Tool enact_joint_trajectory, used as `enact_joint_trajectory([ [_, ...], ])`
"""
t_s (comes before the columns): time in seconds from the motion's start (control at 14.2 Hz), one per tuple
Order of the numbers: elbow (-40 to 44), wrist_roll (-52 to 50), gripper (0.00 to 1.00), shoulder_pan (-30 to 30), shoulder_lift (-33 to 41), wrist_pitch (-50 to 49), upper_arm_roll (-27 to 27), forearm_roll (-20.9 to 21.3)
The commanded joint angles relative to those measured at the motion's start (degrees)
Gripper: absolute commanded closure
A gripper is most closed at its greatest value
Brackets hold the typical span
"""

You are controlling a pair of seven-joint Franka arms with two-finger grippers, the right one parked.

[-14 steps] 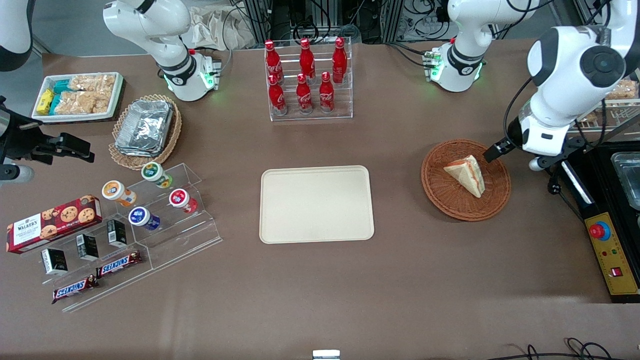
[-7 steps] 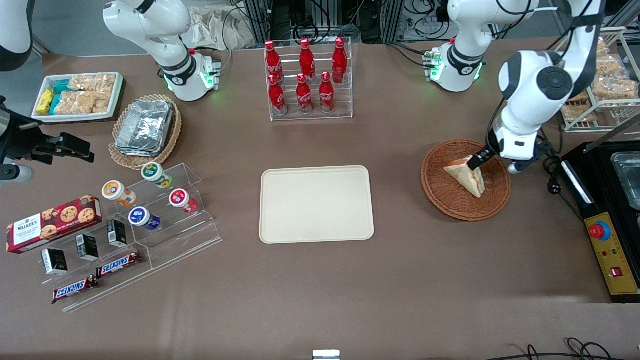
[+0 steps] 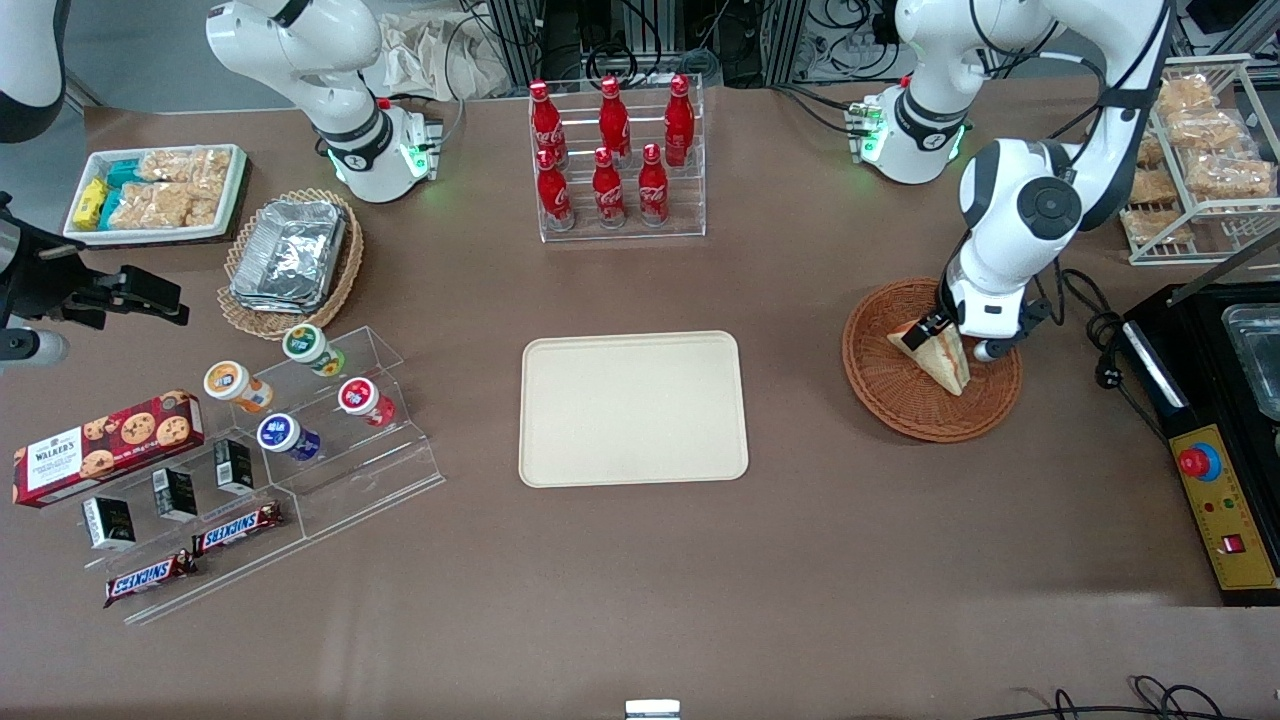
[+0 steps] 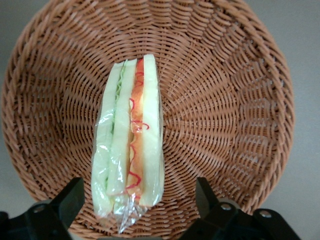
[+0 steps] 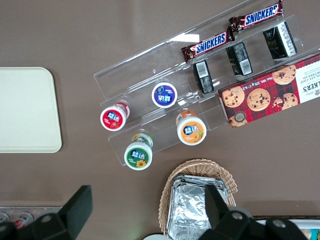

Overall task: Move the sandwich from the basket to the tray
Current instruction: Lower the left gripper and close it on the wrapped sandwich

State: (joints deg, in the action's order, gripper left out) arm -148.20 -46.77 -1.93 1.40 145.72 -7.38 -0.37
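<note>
Approach step. Gripper point(image 4: 135, 207) hovers over the sandwich point(image 4: 131, 142), jaws apart and straddling its wrapped end, not yet touching. Sandwich stands on edge in the basket point(image 4: 235, 115), well apart from the bare tray point(image 3: 633, 408). Next, as I judge it: descend, close across the bread faces, lift clear of the rim.

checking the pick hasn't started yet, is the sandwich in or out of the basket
In. The sandwich lies on the weave of the basket, with the open gripper above it, one finger on each side, not touching.
</note>
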Motion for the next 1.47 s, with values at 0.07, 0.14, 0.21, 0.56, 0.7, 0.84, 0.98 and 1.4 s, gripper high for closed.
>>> enact_joint_trajectory([
  [0.07, -1.83, -1.93, 0.01, 0.00, -4.55, 9.13, -0.09, -0.16],
  [0.14, -1.65, -1.93, 0.13, 0.00, -5.78, 10.45, -0.09, -0.16],
  [0.21, -1.56, -1.93, 0.53, 0.00, -5.88, 10.81, 0.08, -0.16],
  [0.56, -1.21, -1.75, 1.00, 0.08, -5.18, 10.47, 0.08, -0.16],
  [0.7, -0.69, -1.40, 1.00, 0.00, -1.95, 8.28, 0.00, -0.16],
  [0.84, 2.29, 0.35, 1.00, 0.00, 4.45, -1.43, -0.09, 0.72],
  [0.98, 6.50, 5.78, 1.00, -0.09, 8.95, -10.41, -0.36, 0.64],
  [1.4, 34.33, 19.42, 1.00, -0.27, 8.02, -45.64, -6.31, -0.33],
])
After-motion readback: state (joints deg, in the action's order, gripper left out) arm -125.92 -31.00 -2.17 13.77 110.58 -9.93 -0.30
